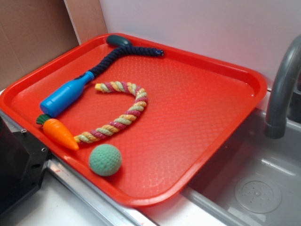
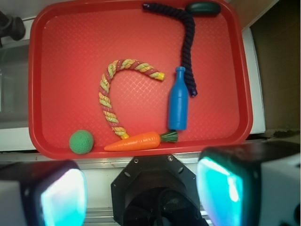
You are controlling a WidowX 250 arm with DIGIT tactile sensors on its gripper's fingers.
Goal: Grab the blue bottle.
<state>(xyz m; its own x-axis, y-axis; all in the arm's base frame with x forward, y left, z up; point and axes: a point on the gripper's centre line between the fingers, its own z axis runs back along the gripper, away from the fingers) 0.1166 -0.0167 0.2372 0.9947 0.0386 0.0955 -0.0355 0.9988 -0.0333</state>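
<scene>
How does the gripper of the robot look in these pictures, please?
In the wrist view, the gripper has two wide jaws with glossy teal pads set in pale grey housings. Between them sits a black, roughly octagonal mount with small screws. No cables or markings are visible.

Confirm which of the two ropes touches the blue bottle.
The dark navy rope: its end lies against the blue bottle neck. The multicoloured rope lies apart.

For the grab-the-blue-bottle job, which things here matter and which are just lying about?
Belongs to the job:
- blue bottle, lying on the tray beside the navy rope
- gripper, open, above the tray's near edge

Just lying about:
- red tray
- orange carrot
- multicolored rope
- navy rope
- green ball
- dark oval object
- sink faucet
</scene>
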